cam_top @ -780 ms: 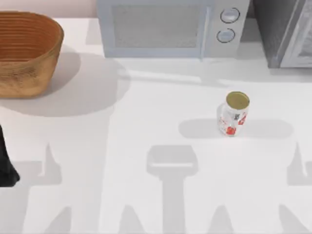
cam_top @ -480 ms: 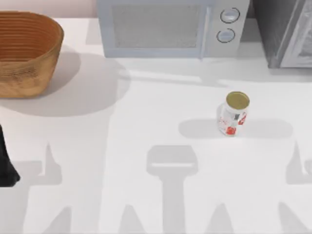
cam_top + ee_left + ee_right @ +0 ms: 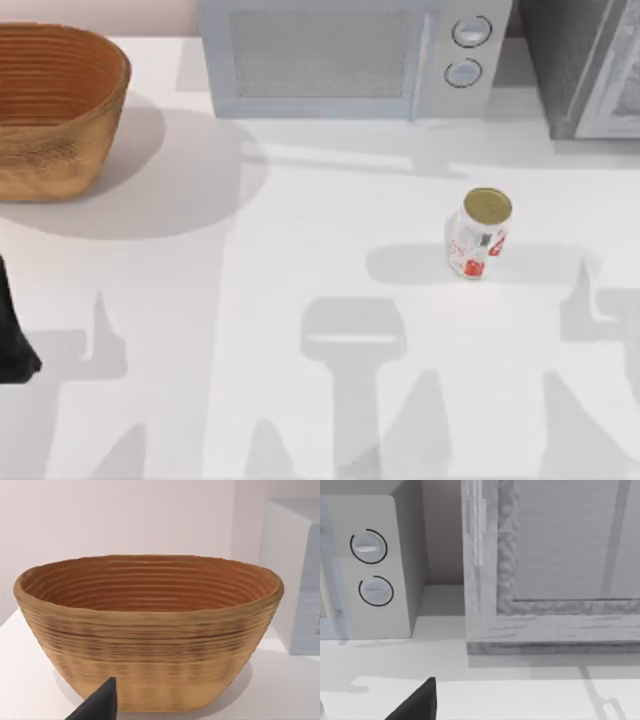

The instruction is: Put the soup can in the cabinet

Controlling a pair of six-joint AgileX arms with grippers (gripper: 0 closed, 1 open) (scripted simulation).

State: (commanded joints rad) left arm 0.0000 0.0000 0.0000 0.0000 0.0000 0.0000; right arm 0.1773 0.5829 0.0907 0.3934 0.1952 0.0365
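Standing upright, soup can (image 3: 478,234), gold top skyward

A wide woven wicker basket (image 3: 150,630), tan outside and reddish-brown within, stands upright on the white tabletop (image 3: 20,680). Beside it rises the pale grey side of the microwave (image 3: 295,580). One dark fingertip (image 3: 100,705) of the left pincer pokes in before the basket's base.

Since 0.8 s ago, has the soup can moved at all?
No. The soup can stands upright at the same spot below the microwave dials in the top view.
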